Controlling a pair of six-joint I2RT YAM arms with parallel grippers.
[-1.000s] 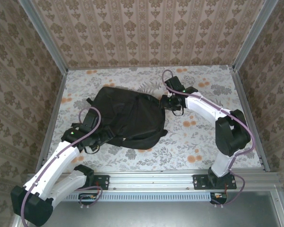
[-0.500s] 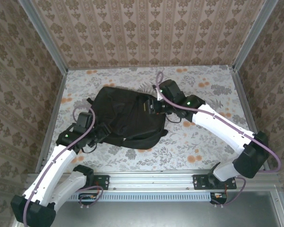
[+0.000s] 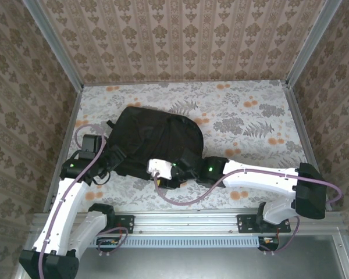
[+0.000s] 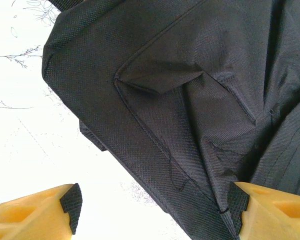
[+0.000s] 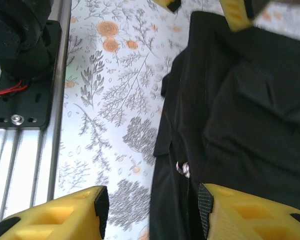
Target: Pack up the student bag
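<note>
The student bag (image 3: 157,139) is a large black fabric backpack lying flat on the floral table, seen close in the left wrist view (image 4: 190,100) and the right wrist view (image 5: 245,110). My left gripper (image 3: 116,160) sits at the bag's near-left corner, open, its yellow fingers wide apart over the bag's edge (image 4: 155,212). My right gripper (image 3: 163,172) reaches in high above the bag's front edge, open (image 5: 151,212). The bag's seam and a small metal zipper pull (image 5: 182,168) lie just ahead of its fingers.
The floral table cover (image 3: 244,116) is bare to the right of and behind the bag. Metal frame posts and patterned walls close in the table. The front rail (image 5: 20,120) and the left arm's base (image 5: 20,35) lie close to my right gripper's left.
My right arm has swung from the bag's far right side round to its near front edge, and its jaws have widened. My left gripper has drawn back a little to the left.
</note>
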